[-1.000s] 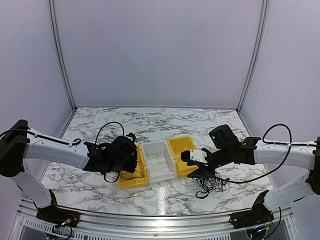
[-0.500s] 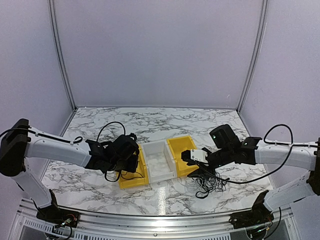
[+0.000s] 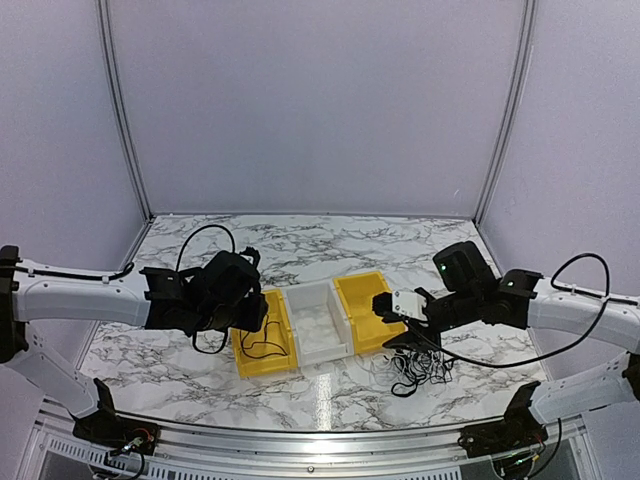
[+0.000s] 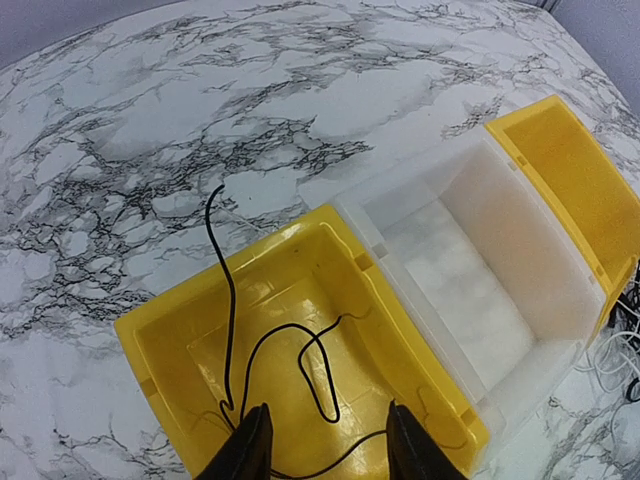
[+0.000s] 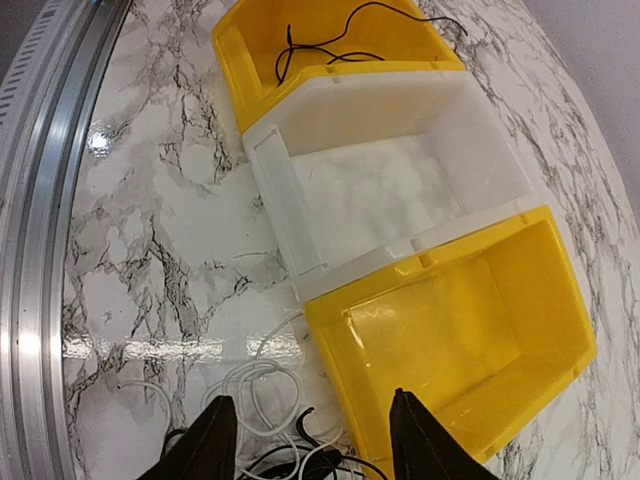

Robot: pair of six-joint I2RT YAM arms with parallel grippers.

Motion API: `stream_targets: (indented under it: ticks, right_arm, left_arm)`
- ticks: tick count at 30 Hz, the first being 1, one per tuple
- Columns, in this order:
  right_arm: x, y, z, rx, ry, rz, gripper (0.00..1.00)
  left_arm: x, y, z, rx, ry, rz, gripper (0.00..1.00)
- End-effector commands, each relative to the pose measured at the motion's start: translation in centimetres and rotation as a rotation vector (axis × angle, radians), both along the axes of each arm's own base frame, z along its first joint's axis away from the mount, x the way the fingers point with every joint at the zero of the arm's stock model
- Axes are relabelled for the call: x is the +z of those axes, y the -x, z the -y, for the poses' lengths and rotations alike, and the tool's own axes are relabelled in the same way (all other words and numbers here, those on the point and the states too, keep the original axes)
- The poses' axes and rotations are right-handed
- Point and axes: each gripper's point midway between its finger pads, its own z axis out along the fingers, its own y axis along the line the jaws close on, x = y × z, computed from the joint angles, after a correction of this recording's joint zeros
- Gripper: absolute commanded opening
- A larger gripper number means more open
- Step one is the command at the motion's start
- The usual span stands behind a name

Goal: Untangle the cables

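Fingers of my left gripper (image 4: pixel 325 450) stand apart; a black cable (image 4: pixel 231 320) lies looped just beyond them in a yellow bin (image 4: pixel 165 345). My right gripper (image 5: pixel 310 440) gapes too, a tangle of cables (image 5: pixel 262 400) between its fingers; beyond, a second yellow bin (image 5: pixel 470 330), then a white bin (image 5: pixel 400 170).

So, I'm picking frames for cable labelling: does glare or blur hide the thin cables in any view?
Top external: a bright reflection streaks the table near the cable pile, whose strands blur together. Left wrist: sharp, the black cable reads cleanly against the yellow bin. Right wrist: glare patches on the table, and the white cable is faint on marble.
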Motion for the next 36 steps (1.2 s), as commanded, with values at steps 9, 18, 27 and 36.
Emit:
stream_targets:
  ticks: [9,18,27,36]
  right_arm:
    - [3.6,-2.3,5.0,-0.131,0.062,0.048,0.48]
    - [1.4,-2.3,10.2,-0.215,0.206,0.0,0.45]
    - [-2.9,-0.6,12.4,-0.25,0.306,-0.074,0.52]
    - [-3.9,-0.8,11.8,-0.259,0.316,-0.169,0.55]
  left_arm:
    - [7.7,-1.1,-3.2,0.066,-0.037,0.165,0.51]
    - [7.4,-2.8,-2.6,0.087,-0.115,0.165,0.59]
    - [6.8,-2.2,7.1,-0.204,0.088,0.095,0.59]
    - [5.9,2.2,17.3,-0.437,0.215,0.078,0.58]
